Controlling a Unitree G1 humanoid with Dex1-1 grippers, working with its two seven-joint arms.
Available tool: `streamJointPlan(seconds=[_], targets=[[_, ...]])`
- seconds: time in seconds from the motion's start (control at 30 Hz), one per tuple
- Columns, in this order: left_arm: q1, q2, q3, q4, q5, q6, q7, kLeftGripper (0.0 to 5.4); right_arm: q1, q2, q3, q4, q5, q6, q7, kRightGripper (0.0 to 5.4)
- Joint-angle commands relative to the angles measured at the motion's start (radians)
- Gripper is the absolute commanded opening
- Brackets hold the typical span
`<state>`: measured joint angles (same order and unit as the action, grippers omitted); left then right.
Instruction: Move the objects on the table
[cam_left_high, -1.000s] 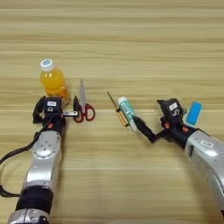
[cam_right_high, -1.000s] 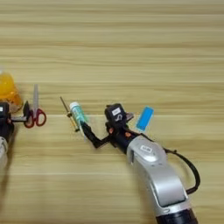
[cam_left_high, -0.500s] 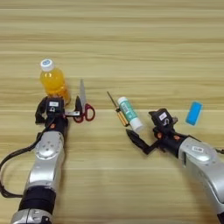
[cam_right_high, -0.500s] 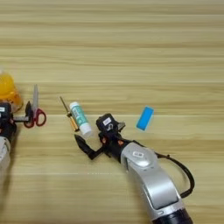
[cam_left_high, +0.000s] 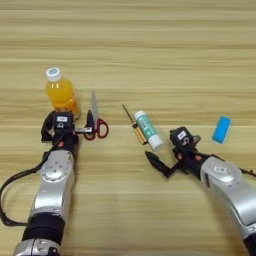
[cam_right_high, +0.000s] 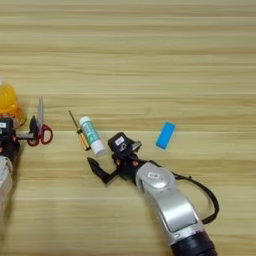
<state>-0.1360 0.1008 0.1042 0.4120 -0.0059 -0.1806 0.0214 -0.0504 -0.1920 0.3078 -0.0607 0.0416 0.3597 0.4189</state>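
Note:
On the table (cam_left_high: 150, 55) an orange-drink bottle (cam_left_high: 60, 94) with a white cap stands at the left. Red-handled scissors (cam_left_high: 96, 121) lie just right of it, blades pointing away. My left gripper (cam_left_high: 68, 126) sits open right in front of the bottle, its right finger beside the scissors' handles. A thin amber-handled screwdriver (cam_left_high: 133, 124) and a white glue stick (cam_left_high: 148, 136) lie side by side at the centre. My right gripper (cam_left_high: 168, 150) is open, just right of the glue stick's near end, holding nothing. A small blue block (cam_left_high: 221, 129) lies further right.
A black cable (cam_right_high: 205, 187) loops beside my right forearm, and another (cam_left_high: 10, 185) trails left of my left forearm. Bare wood stretches across the far half of the table.
My right gripper has come down to the table beside the near end of the glue stick. The left arm and all the objects have stayed in place.

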Motion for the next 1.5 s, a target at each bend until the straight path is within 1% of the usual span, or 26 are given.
streamJointPlan(seconds=[0.03,0.3,0.63,0.97,1.03,1.13,1.3,1.5], targets=[[0.007,0.001,0.0,-0.001,0.005,0.011,0.004,5.36,-0.007,0.001,0.004,0.042,-0.025,-0.004,-0.015,5.4],[0.007,0.001,0.001,0.002,0.004,0.009,0.003,5.36,-0.024,0.018,-0.02,0.085,-0.024,-0.027,-0.039,5.4],[0.008,0.003,0.002,0.0,0.003,0.01,0.0,5.4,-0.032,0.026,-0.034,0.105,-0.038,-0.046,-0.06,4.43],[0.007,0.003,0.002,0.005,0.004,0.008,0.0,5.4,-0.032,0.025,-0.038,0.103,-0.042,-0.049,-0.063,3.12],[0.006,0.003,0.002,0.006,0.004,0.008,0.0,5.4,-0.031,0.025,-0.039,0.103,-0.041,-0.048,-0.063,2.95],[0.007,0.003,0.003,0.005,0.003,0.008,0.0,5.4,-0.031,0.027,-0.04,0.103,-0.042,-0.05,-0.065,2.44],[0.007,0.004,0.003,0.006,0.002,0.007,-0.002,5.4,-0.034,0.029,-0.055,0.098,-0.056,-0.067,-0.095,1.76],[0.006,0.003,0.005,0.008,0.002,0.006,-0.003,5.4,-0.044,0.036,-0.097,0.097,-0.056,-0.081,-0.133,1.7]])
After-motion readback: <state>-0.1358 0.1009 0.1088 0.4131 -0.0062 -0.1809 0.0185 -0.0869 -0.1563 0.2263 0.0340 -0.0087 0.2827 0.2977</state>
